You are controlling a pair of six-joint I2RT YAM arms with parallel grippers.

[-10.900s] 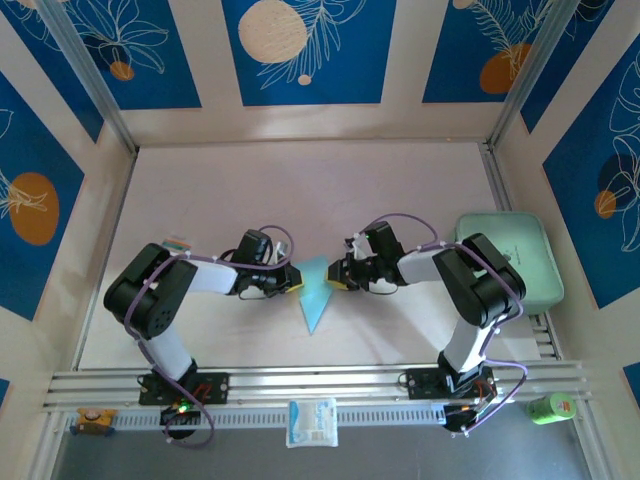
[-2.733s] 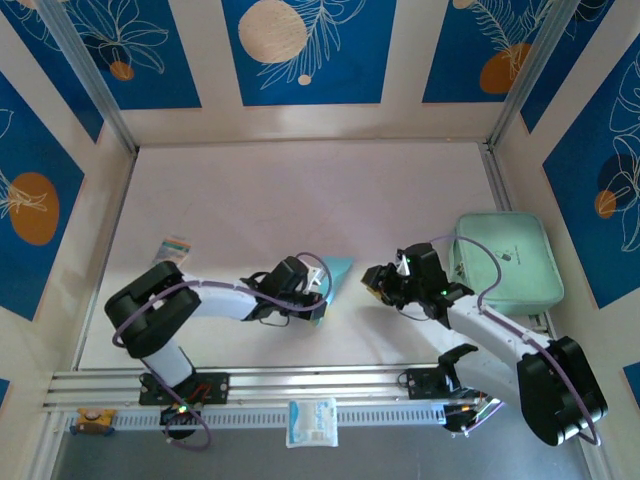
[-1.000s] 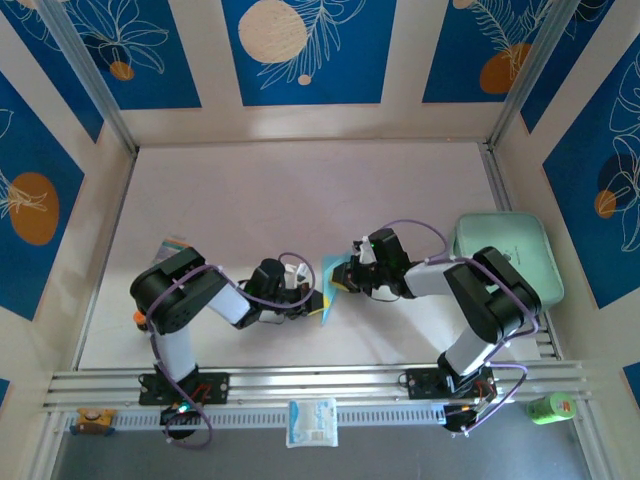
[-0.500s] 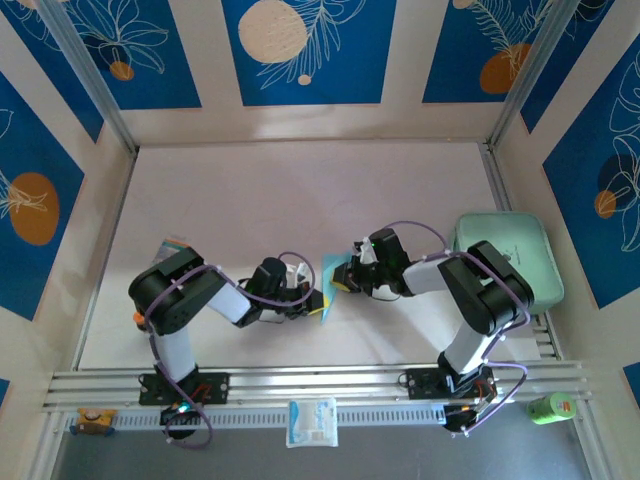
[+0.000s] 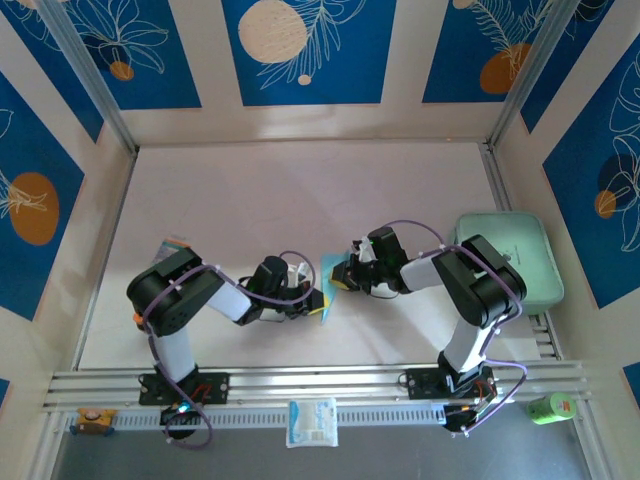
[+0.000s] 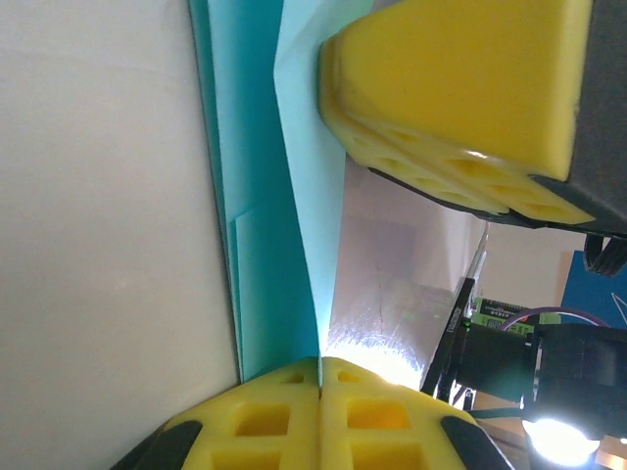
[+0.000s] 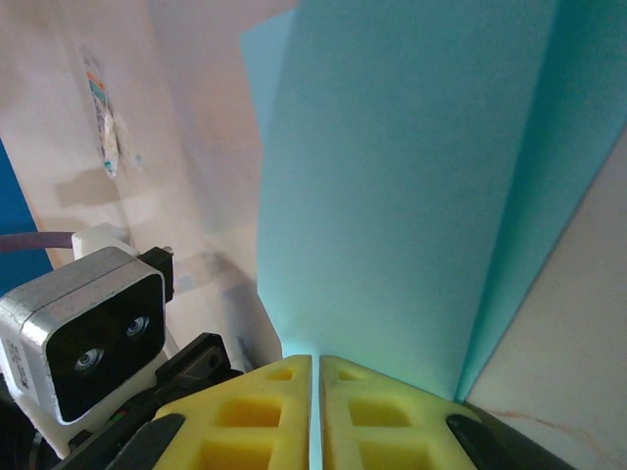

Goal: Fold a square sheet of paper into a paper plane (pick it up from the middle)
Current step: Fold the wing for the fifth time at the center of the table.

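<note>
R tool (image 5: 339,283) moved in; w/ L tool (image 5: 318,303) pinches paper plane (image 5: 328,269), axis prob. near-far.

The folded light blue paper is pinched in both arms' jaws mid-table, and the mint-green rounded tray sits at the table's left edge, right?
Not quite: the mint-green rounded tray sits at the table's right edge, as the top external view shows. The folded light blue paper is indeed pinched in both arms' jaws mid-table.
</note>
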